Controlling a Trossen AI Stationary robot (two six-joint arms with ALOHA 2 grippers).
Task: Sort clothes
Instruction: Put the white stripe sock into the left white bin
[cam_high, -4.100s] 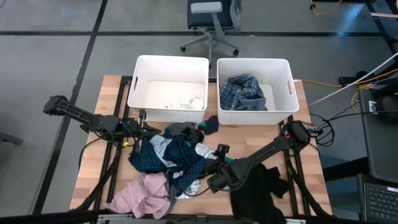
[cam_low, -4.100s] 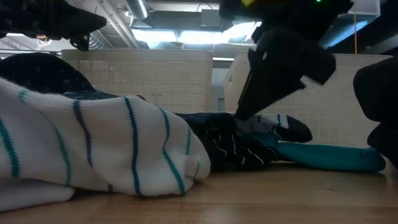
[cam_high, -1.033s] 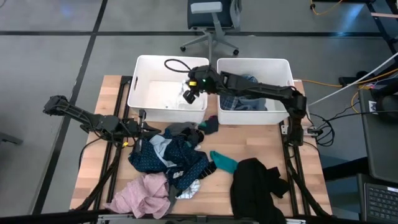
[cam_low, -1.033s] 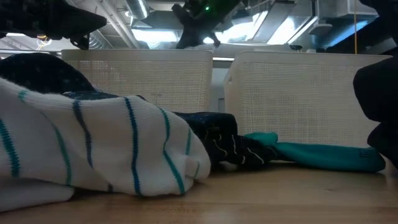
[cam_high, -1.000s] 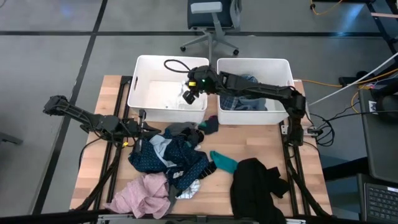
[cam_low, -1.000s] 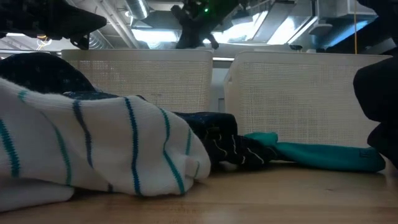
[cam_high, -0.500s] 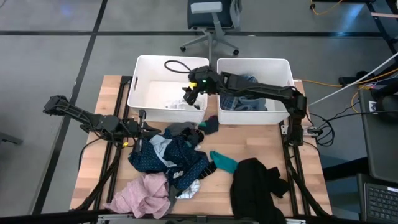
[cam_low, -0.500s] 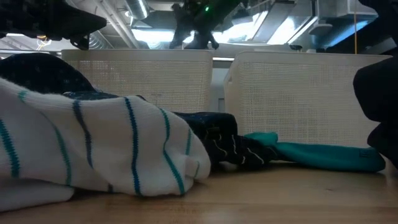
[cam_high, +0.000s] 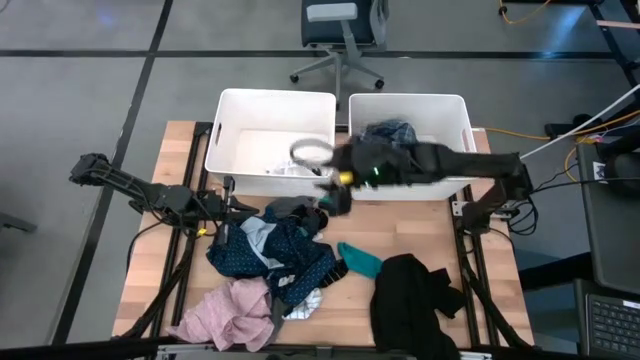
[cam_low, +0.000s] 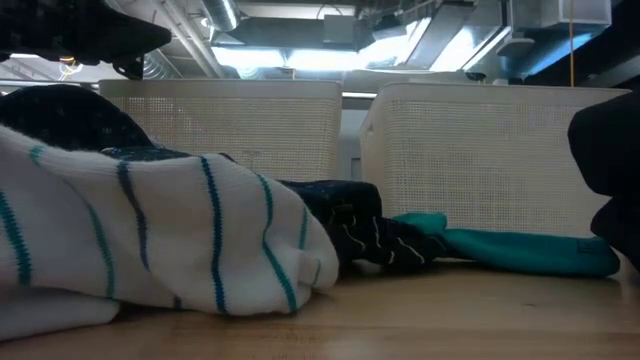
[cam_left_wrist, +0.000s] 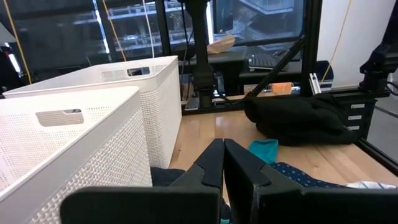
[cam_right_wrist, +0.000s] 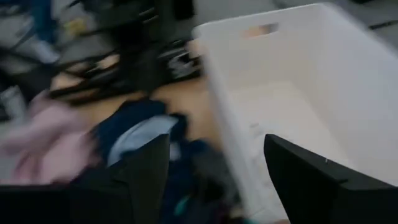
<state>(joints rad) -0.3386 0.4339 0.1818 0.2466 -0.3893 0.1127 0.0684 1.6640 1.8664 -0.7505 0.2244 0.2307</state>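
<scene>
The right claw (cam_high: 335, 180) is seen blurred in the high view over the front rim of the left white rectangular plastic tub (cam_high: 225, 135). In the right wrist view its two fingers (cam_right_wrist: 143, 168) are spread wide with nothing between them, so it is judged released and empty. The left claw (cam_left_wrist: 222, 163) is parked well above the table at the left edge of the tangled heap; its fingers are pressed together, clenched on nothing.

The clothes lie mostly on the wooden tabletop (cam_high: 500, 285): a navy patterned garment (cam_high: 275, 250) in the middle of the heap, a pink soft garment (cam_high: 230, 312) at the front left, a teal sock (cam_high: 360, 260) just right of the heap, and a black garment (cam_high: 415, 290) at the front right. A blue plaid garment (cam_high: 392, 148) already lies in the right white plastic tub (cam_high: 465, 130).

The step in hand is judged to be the reach for the next piece. It is best done by choosing something lying free, such as the teal sock, so that neighbouring fabric is not dragged along, and by descending with the fingers wide before closing on a single layer.

The low view alone shows a white garment with teal stripes (cam_low: 150, 230) close up and the sock's full length (cam_low: 520, 252) lying flat. Only the high view shows which tub holds what. The left wrist view shows the black garment (cam_left_wrist: 298, 118) as a low mound, clear of the tubs.
</scene>
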